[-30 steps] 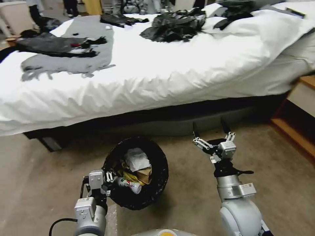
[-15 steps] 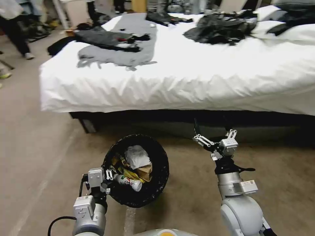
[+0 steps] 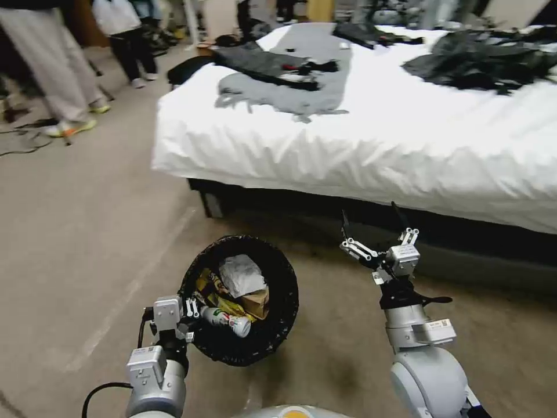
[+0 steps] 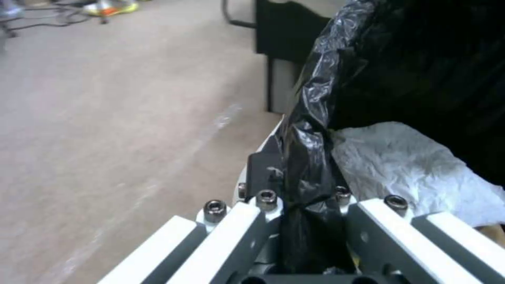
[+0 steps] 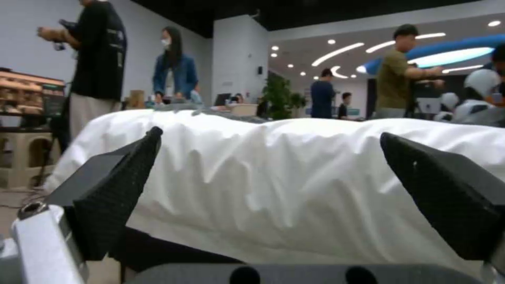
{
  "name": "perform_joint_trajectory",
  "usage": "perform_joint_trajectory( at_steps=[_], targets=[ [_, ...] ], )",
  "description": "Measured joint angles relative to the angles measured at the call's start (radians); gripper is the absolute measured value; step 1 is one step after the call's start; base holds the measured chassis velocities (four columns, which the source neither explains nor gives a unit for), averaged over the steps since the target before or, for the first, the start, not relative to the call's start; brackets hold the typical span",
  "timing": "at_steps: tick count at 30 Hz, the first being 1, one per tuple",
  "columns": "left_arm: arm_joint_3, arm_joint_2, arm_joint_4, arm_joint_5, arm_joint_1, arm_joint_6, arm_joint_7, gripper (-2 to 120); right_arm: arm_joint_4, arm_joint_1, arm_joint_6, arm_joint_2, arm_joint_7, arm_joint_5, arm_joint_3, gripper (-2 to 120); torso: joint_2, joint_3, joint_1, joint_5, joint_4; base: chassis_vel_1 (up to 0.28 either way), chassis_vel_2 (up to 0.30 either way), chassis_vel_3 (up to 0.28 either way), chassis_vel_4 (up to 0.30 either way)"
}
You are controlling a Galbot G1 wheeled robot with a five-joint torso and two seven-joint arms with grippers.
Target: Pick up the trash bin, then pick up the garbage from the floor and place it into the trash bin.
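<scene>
While the left gripper [image 3: 190, 319] fingers pinch only the liner rim, we log the trash bin [image 3: 272, 342], lower centre, as slip-prone; garbage [image 3: 241, 277] could spill. Right gripper [image 3: 371, 223]: fingers apart, empty.

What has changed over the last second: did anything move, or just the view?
Only the view swung: the bed slid rightward in the head view, so the robot turned left. The left gripper stays clamped on the trash bin rim, with the tissue and bottle unmoved inside. The right gripper stays open, raised before the bed.
</scene>
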Motion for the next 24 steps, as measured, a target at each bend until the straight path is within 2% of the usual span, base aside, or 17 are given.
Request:
perform_joint_trajectory(
  at_steps=[24],
  targets=[
    [-0.002,0.000,-0.002,-0.005,-0.004,0.003,0.000,0,-0.012,-0.004,0.001,0.005,-0.001,-0.022,-0.019,100,0.000,0.000,0.000,0.0000,0.0000,0.126,0.125,0.128,0.121]
  ],
)
